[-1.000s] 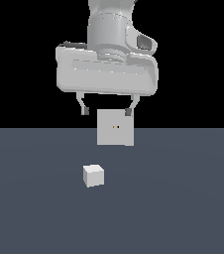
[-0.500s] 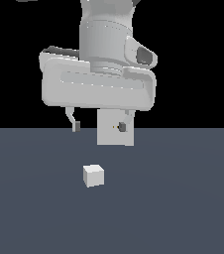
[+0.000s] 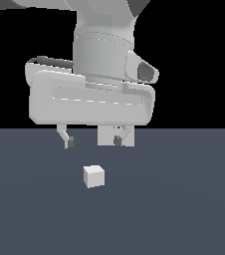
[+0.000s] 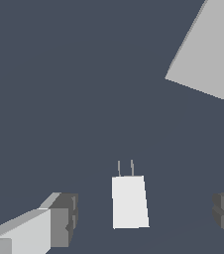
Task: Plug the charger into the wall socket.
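The charger [image 3: 93, 176] is a small white cube lying on the dark floor. In the wrist view the charger [image 4: 129, 201] shows two thin prongs that point toward the wall socket. The wall socket [image 3: 127, 136] is an upright white panel behind the hand, mostly hidden by it; the wall socket [image 4: 209, 54] also shows in the wrist view. My gripper [image 3: 93, 142] hangs open above the charger, with one dark fingertip [image 3: 70, 142] and the other [image 3: 117, 141] apart. It holds nothing. In the wrist view the charger lies between the two pads [image 4: 64, 218].
The floor [image 3: 184, 209] is a flat dark grey-blue surface. Nothing else stands on it in these views.
The hand has come lower and closer to the camera, now covering most of the wall socket. The fingers stay open. The charger has not moved.
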Motion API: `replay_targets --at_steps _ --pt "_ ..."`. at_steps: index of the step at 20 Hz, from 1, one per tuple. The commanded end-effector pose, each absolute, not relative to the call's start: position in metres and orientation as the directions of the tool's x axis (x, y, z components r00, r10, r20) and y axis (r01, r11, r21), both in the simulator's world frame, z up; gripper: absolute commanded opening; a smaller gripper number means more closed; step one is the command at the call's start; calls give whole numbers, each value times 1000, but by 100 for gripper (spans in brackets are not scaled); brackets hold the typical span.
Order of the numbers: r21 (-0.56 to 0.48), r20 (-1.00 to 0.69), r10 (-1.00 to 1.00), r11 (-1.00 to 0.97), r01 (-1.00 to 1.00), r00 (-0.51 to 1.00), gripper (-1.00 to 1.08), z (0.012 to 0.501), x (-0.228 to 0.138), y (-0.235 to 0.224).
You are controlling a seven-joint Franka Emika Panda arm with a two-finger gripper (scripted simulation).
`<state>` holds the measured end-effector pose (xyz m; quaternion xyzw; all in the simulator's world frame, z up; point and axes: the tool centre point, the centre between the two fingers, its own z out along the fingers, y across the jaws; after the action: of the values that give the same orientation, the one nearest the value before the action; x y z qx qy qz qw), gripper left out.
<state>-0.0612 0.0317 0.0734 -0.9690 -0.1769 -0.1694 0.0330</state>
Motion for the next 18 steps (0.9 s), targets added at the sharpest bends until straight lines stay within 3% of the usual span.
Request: replay_targets --at_steps 1,18 --pt "-2 354 344 -930 368 870 100 69 -63 34" --pt "0 366 359 -923 386 858 100 46 -66 35"
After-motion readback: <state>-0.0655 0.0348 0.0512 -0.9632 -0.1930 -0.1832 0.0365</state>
